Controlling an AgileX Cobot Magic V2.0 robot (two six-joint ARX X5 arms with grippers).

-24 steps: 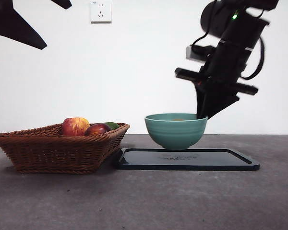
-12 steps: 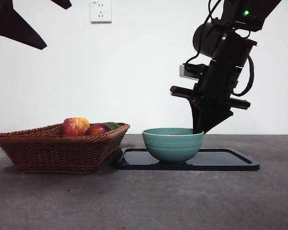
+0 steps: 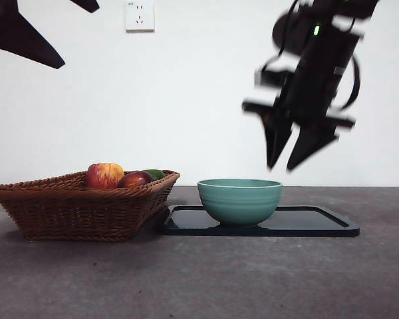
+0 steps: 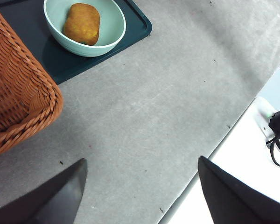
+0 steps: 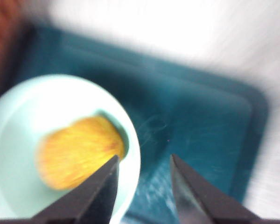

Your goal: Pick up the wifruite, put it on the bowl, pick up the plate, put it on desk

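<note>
Bowl (image 3: 240, 200): sat on the black tray (image 3: 319, 222), orange-brown fruit (image 4: 82, 23) inside.
My right gripper (image 3: 291, 158): parted, empty, above the bowl's right-side rim.
Nearer arm: mine, the right.

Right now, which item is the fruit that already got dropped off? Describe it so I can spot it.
Find the black tray beside the wicker basket. On it stands the teal bowl, and inside lies an orange-brown oblong fruit, the only fruit outside the basket.
</note>
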